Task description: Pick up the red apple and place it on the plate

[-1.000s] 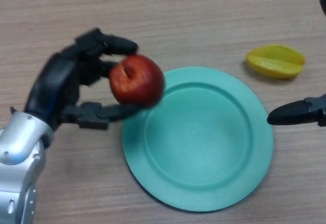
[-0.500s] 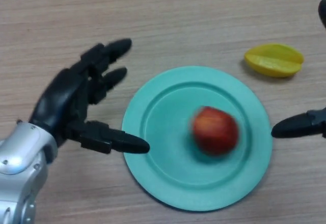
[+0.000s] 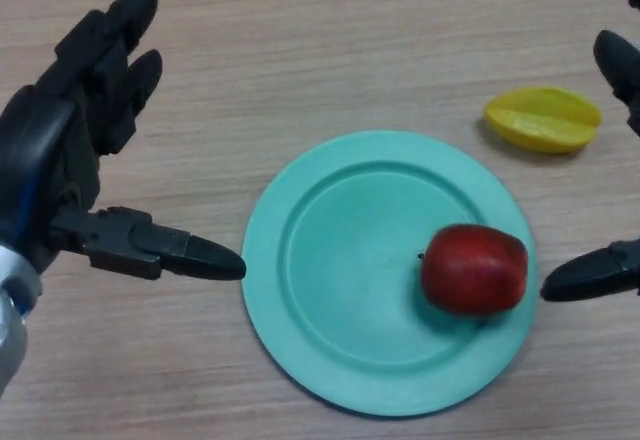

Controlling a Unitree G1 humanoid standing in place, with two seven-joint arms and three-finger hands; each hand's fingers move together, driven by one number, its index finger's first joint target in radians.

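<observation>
The red apple [image 3: 474, 268] lies on the right part of the teal plate [image 3: 330, 260], near its rim. My left hand [image 3: 60, 160] is open and empty, left of the plate, fingers spread and thumb pointing toward the plate's left rim. My right hand [image 3: 600, 272] shows only at the right edge: a thumb beside the plate's right rim and fingertips higher up near the top corner. It looks open and holds nothing.
A yellow star fruit [image 3: 543, 118] lies on the wooden table [image 3: 320, 50] beyond the plate, at the upper right, close to the right hand's fingertips.
My left hand let go of the apple and drew back to the left and up. The apple rolled across the plate to its right side and came to rest.
</observation>
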